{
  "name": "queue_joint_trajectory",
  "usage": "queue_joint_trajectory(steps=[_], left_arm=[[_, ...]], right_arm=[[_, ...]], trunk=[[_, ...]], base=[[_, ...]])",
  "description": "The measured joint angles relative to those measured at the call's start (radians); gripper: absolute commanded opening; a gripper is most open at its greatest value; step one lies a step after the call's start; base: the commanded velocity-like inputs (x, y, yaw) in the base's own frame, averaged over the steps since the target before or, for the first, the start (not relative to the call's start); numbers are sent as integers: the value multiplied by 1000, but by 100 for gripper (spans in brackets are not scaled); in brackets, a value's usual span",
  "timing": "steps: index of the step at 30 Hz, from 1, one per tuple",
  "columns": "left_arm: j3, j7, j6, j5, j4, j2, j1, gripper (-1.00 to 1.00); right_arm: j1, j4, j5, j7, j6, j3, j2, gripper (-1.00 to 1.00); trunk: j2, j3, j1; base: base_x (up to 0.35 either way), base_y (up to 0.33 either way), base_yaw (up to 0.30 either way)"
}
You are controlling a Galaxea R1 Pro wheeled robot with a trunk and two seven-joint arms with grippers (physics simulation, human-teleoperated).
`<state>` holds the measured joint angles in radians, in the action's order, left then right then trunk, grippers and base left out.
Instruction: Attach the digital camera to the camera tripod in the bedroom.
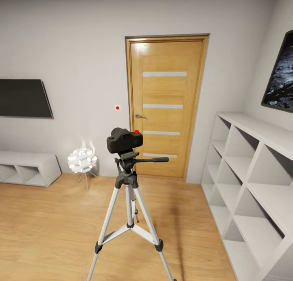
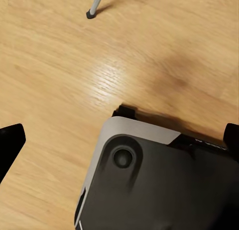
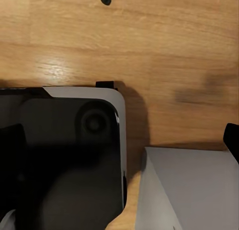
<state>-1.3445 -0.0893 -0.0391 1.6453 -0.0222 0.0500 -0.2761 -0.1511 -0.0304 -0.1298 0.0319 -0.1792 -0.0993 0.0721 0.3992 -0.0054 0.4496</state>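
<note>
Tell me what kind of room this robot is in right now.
Probably a home bedroom or living room: a wooden door, a wall-mounted TV, white cubby shelves and plank floor. A camera tripod carrying the digital camera stands mid-room.

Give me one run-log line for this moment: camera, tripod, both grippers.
black digital camera: resting on tripod head | silver-legged camera tripod: upright on wood floor, before wooden door | left gripper: open, empty | right gripper: open, empty

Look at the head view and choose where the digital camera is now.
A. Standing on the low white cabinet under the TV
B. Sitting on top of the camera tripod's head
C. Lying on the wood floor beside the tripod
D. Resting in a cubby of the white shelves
B: the digital camera sits directly on the black head of the camera tripod, above its long side handle and in front of the wooden door.
</note>
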Motion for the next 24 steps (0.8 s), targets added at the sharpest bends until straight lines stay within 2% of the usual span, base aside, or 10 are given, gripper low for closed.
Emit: queue_joint_trajectory(steps=[24], left_arm=[[0, 2, -1, 6, -7, -2, 0, 100]], right_arm=[[0, 0, -1, 0, 0, -1, 0, 100]], trunk=[[0, 39, 0]], base=[[0, 0, 0]])
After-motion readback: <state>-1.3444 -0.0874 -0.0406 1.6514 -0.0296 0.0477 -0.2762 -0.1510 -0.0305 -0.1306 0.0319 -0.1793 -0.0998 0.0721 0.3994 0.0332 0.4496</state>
